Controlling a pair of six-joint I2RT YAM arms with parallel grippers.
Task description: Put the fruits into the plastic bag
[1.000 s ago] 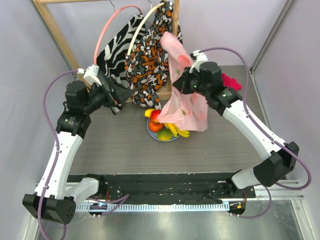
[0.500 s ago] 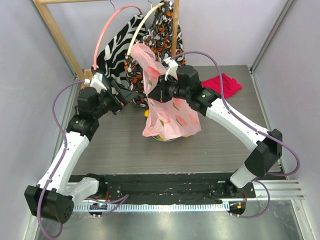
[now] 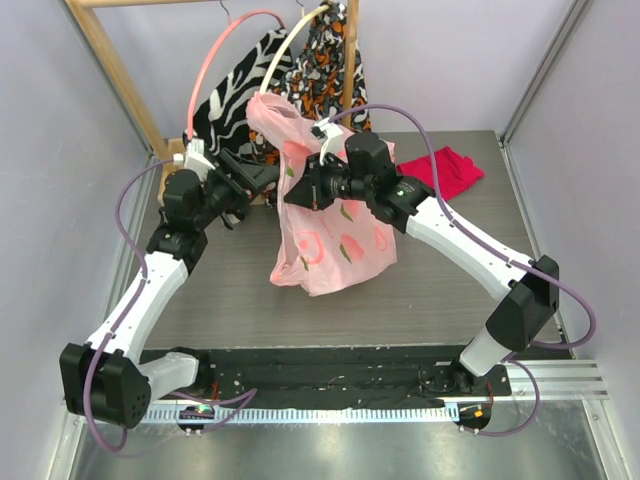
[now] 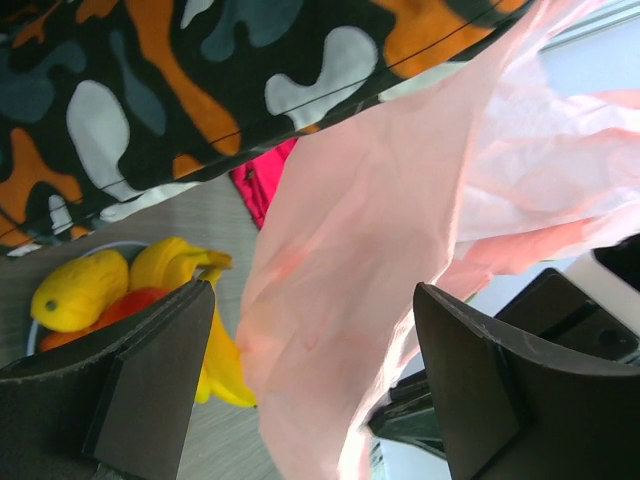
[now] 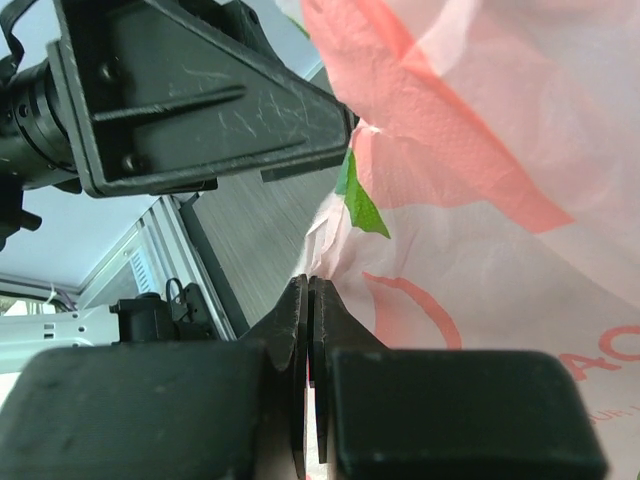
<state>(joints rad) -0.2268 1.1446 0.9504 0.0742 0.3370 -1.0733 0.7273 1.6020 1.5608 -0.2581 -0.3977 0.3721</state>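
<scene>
Bare grey wood-grain table [image 3: 230,290] lies open across the lower frame, in front of the bag. My right gripper [image 5: 308,290] is pinched tight on the thin, crinkly, see-through pink plastic bag [image 3: 335,245]. The bag hangs mid-frame, its long axis running top to bottom and its upper corner reaching up before the hanging clothes [image 3: 320,60]. My left gripper [image 4: 315,300] is spread wide, gripping nothing, with bag film between its fingers. Beyond, at the lower left of the left wrist view, sit the bananas [image 4: 222,360], a yellow round fruit [image 4: 80,290] and a red fruit [image 4: 130,305]. A red cloth [image 3: 450,168] lies at the table's far right.
</scene>
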